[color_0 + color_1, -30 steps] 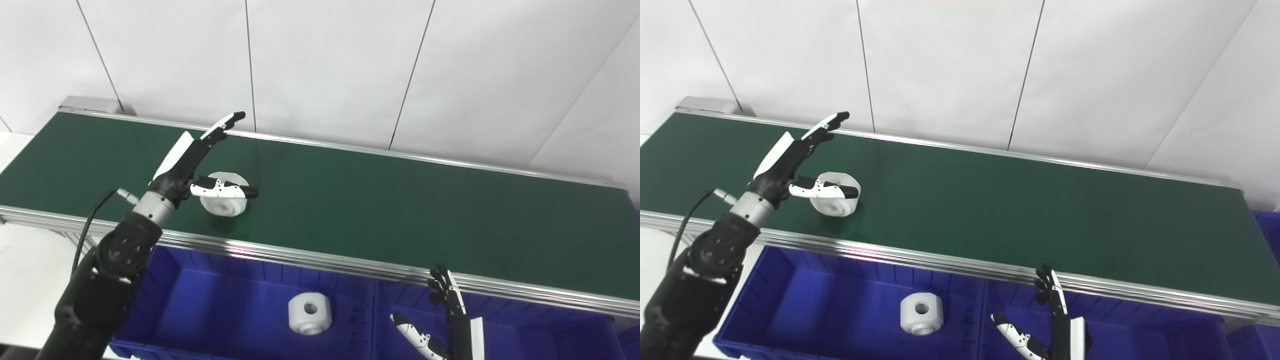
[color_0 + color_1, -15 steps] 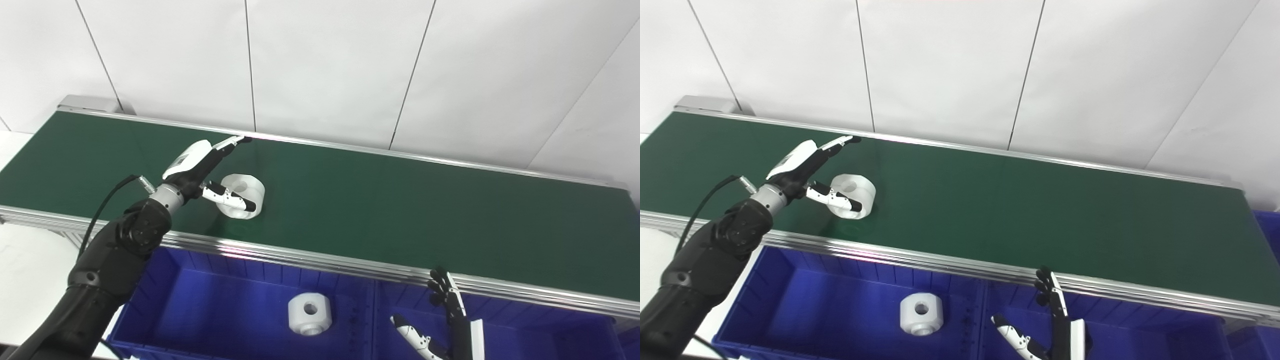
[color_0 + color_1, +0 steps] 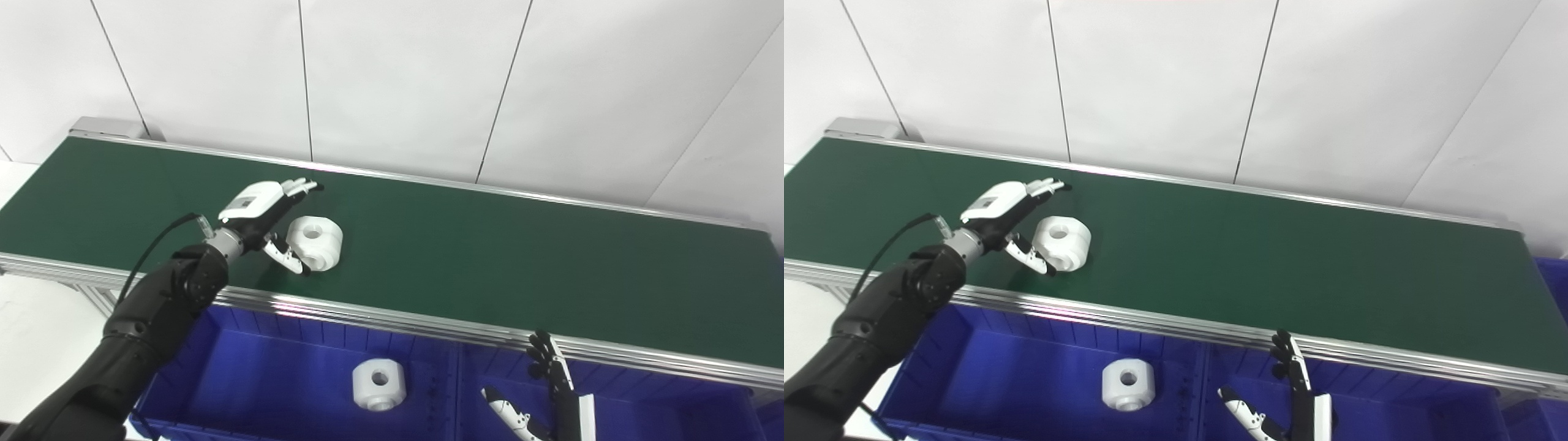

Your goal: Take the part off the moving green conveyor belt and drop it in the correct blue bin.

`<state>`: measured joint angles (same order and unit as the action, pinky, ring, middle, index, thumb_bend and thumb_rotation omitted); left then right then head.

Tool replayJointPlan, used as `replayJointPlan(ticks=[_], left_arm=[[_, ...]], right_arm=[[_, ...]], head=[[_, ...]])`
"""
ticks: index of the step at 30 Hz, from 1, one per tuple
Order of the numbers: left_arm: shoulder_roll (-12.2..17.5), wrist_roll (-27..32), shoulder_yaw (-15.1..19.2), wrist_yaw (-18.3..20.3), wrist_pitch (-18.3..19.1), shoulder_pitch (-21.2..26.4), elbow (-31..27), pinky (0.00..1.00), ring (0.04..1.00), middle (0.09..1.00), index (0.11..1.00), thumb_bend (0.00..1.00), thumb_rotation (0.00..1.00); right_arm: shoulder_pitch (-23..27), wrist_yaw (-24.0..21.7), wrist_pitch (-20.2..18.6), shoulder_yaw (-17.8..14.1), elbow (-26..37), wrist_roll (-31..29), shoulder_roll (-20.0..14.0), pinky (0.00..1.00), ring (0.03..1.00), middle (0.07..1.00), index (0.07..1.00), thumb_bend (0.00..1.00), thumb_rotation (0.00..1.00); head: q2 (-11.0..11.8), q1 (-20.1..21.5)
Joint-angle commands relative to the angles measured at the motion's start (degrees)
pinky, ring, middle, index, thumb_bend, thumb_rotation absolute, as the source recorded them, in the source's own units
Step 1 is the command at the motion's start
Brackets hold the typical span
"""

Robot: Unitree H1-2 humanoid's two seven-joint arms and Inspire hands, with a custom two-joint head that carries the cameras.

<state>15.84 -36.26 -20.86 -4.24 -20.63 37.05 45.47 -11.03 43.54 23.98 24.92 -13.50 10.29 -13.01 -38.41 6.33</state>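
The white part [image 3: 315, 243], a chunky ring with a centre hole, lies on the green conveyor belt [image 3: 490, 257] at about 9 o'clock from the belt's middle, near its front rail. The left hand [image 3: 263, 214] sits just beside the part at its 9 o'clock. Its fingers [image 3: 300, 185] are spread wide past the part's far side, and its thumb [image 3: 285, 257] reaches round the near side. They bracket the part, but no grip has closed; whether they touch it cannot be told.

The task looks to be at its start: the grasp, the lift and the drop are all left. The left blue bin [image 3: 245, 361], below the belt at 6 o'clock, already holds a similar white piece [image 3: 378, 383]. The right hand [image 3: 551, 398] waits open over the right blue bin [image 3: 674, 410], holding nothing.
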Motion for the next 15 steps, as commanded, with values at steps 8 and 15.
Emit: replayJointPlan(ticks=[8,15], left_arm=[[-3.0,7.0,-1.2,-8.8,-6.3,2.2,3.7,0.5,0.46,0.509,0.491,0.5,0.0],[-3.6,9.7,-2.3,-9.4,-6.3,1.5,3.1,0.49,0.444,0.516,0.495,0.5,0.0]], right_arm=[[0.9,2.7,2.9,0.2,0.4,0.5,-0.5,0.8,0.817,0.848,0.887,0.74,0.42],[0.9,3.0,2.9,0.4,0.4,0.9,-0.5,0.79,0.81,0.841,0.884,0.72,0.44]], head=[[0.1,0.2],[0.0,0.2]])
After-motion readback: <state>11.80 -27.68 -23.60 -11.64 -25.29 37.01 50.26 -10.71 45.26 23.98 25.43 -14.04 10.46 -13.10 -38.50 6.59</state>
